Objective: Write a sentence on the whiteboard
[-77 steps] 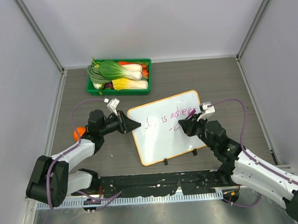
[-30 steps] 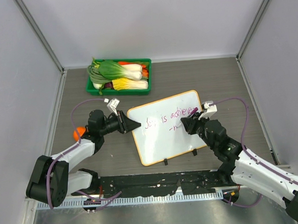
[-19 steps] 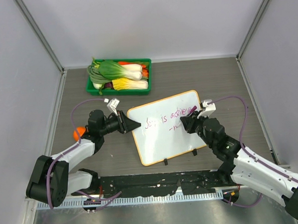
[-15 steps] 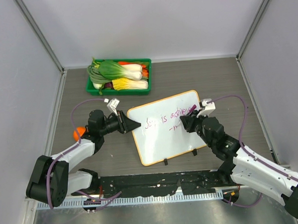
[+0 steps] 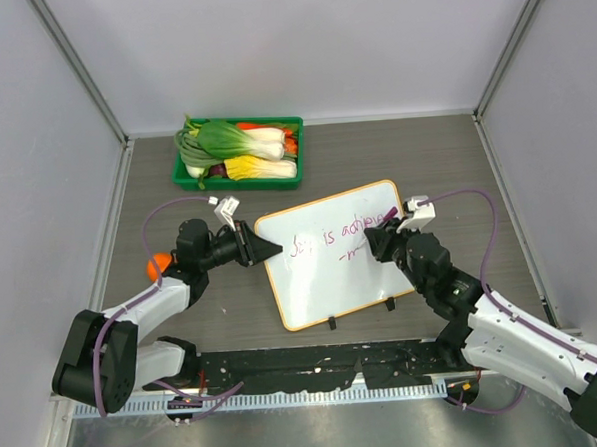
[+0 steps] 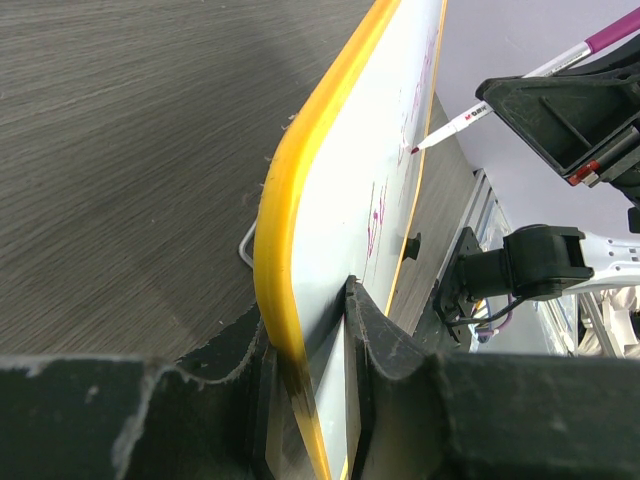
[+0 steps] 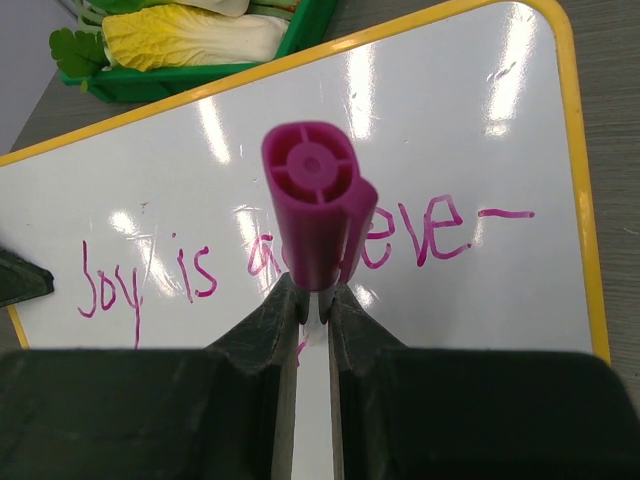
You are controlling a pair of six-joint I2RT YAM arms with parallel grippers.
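Here your left gripper (image 5: 273,249) clamps the whiteboard (image 5: 327,287) by its left rim to steady it on the table (image 5: 426,167), while your right gripper (image 5: 372,246) grips the purple marker (image 7: 314,200), tip at the sentence (image 7: 180,272), second line.

a dark wood-grain surface (image 5: 431,166) is enclosed on three sides by pale grey walls (image 5: 289,44), joined at the corners by slanting metal posts (image 5: 78,70); soft, even light is cast, and a metal rail (image 5: 288,396) is seen along the near edge.
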